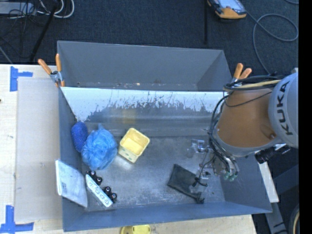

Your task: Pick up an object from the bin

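- Camera view: gripper (201,178) over the flat black rectangular plate (181,180), near-right floor of grey metal bin (141,72); open or closed cannot be told
- Plate probably light, stiff, thin; grasp across one edge

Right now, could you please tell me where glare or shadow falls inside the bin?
Camera view: glare brightens the bin's far wall. The floor under the arm looks darker at the right corner, where the gripper hangs at a dark flat piece whose edges blend into the shade. The yellow cup and blue mesh puff at the left lie evenly lit.
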Controlling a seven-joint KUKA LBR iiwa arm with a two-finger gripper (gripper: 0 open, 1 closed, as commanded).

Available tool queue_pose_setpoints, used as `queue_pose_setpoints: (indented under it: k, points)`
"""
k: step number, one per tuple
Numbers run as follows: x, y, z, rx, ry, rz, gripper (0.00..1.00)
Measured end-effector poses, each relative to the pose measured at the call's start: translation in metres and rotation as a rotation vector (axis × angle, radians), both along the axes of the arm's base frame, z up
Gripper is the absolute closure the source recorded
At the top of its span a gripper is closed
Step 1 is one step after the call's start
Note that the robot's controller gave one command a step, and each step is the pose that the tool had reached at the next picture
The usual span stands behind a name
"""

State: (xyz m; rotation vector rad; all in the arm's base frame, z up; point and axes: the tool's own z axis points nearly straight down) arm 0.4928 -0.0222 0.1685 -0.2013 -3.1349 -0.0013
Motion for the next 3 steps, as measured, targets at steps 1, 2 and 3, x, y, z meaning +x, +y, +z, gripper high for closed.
queue_pose_setpoints:
  k: [1, 2, 3]
  points:
    - [-0.008, -0.021, -0.013, 0.0, 0.004, -0.283, 0.0]
    - [0.005, -0.02, -0.03, -0.001, 0.003, -0.162, 0.0]
    - [-0.004, -0.016, -0.085, 0.0, 0.001, -0.339, 0.0]
